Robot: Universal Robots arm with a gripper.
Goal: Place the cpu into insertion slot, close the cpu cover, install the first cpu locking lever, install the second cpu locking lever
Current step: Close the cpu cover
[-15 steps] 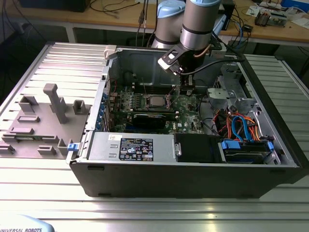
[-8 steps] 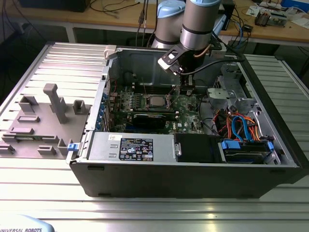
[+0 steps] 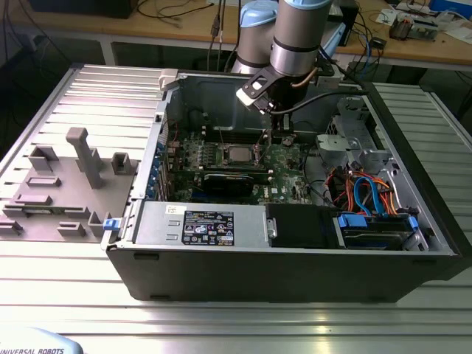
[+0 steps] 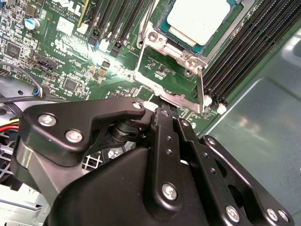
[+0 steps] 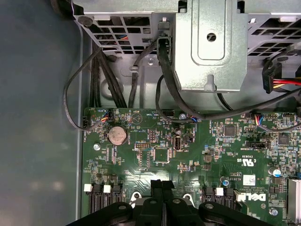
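The cpu (image 4: 203, 19) lies flat with its silver top up in the insertion slot (image 4: 157, 33) on the green board; in the exterior view the cpu (image 3: 237, 153) sits mid-board. The cpu cover (image 4: 162, 92), a silver frame with a window, stands swung open on the gripper's side of the socket. A thin metal lever (image 4: 201, 87) rises beside it. My gripper (image 4: 164, 112) is shut with nothing between its fingers. Its tips are right at the cover's free edge; whether they touch it is unclear. The same gripper (image 3: 282, 139) hangs just to the exterior view's right of the cpu, and its black fingers (image 5: 158, 186) are pressed together.
Long black memory slots (image 4: 240, 61) flank the socket. A black card (image 3: 234, 181) lies in front of it. A metal drive cage (image 5: 211, 42) and black cables (image 5: 113, 80) crowd the case wall. Outside the case, a grey fixture plate (image 3: 66, 184) sits at the exterior view's left.
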